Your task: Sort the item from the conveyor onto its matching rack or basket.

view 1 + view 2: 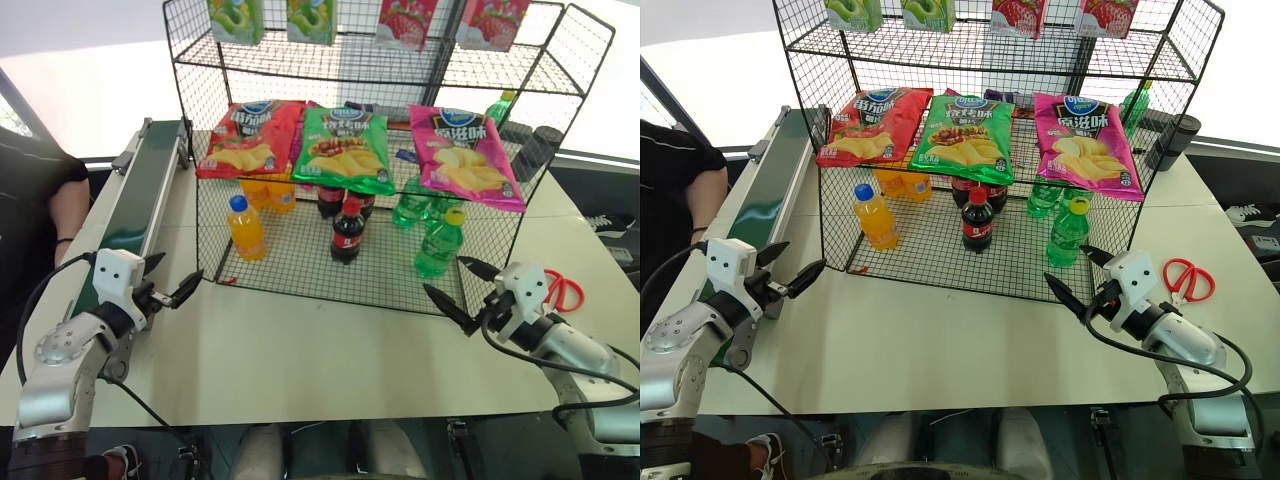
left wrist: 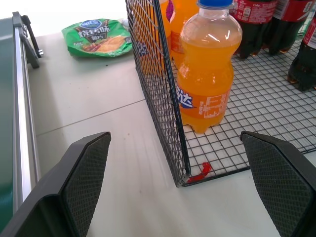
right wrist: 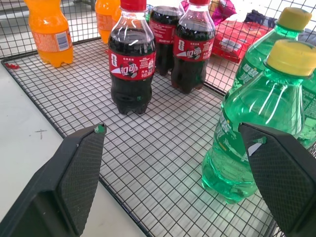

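both grippers spread wide and hold nothing: my left gripper [image 1: 172,283] hangs over the white table [image 1: 330,350] beside the long dark green conveyor belt in its grey metal frame [image 1: 140,200], my right gripper [image 1: 462,288] sits just off the front right corner of the big black wire-mesh shelf rack [image 1: 350,290]. small translucent green soda bottle with yellow cap [image 1: 441,243] stands upright on the rack's bottom mesh, front right, close ahead of my right fingers [image 3: 81,173], more green bottles right behind it. looks already sorted, belt stretch i can see is bare.

risks as i judge them:
- right fingertips sit near the green bottle; any forward or sideways swing could tip it, light bottle on open mesh, and it could knock the ones behind.
- dark cola bottle with red cap [image 1: 347,232] stands mid-shelf, apart from the green one; a wide sweep could catch it too.
- left fingertips are near the rack's front left corner wire, orange drink bottle with blue cap [image 2: 205,74] just inside it; snagging the mesh could shove the whole rack.
- chip bags lying loose on the rack's middle level overhang the shelf; lifting an arm straight up could drag them.
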